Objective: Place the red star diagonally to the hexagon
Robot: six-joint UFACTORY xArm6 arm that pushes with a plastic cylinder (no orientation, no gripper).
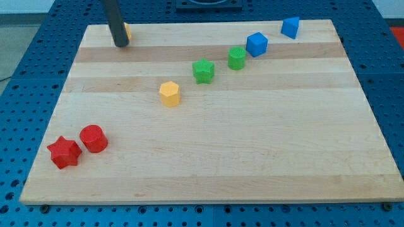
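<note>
Red star point(64, 152) sits flat, one point toward the view's top, far from my tip point(120, 44), holding nothing.

A straight, dark grey rod ending in my tip point(120, 44).

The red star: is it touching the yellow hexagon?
No. The red star sits near the view's bottom left beside the red cylinder, well apart from the yellow hexagon.

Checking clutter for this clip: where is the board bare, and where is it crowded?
Bare: the whole right and bottom, below the diagonal row from yellow hexagon to blue cube. Crowded: red star beside red cylinder, bottom left. My tip sits top left.
</note>
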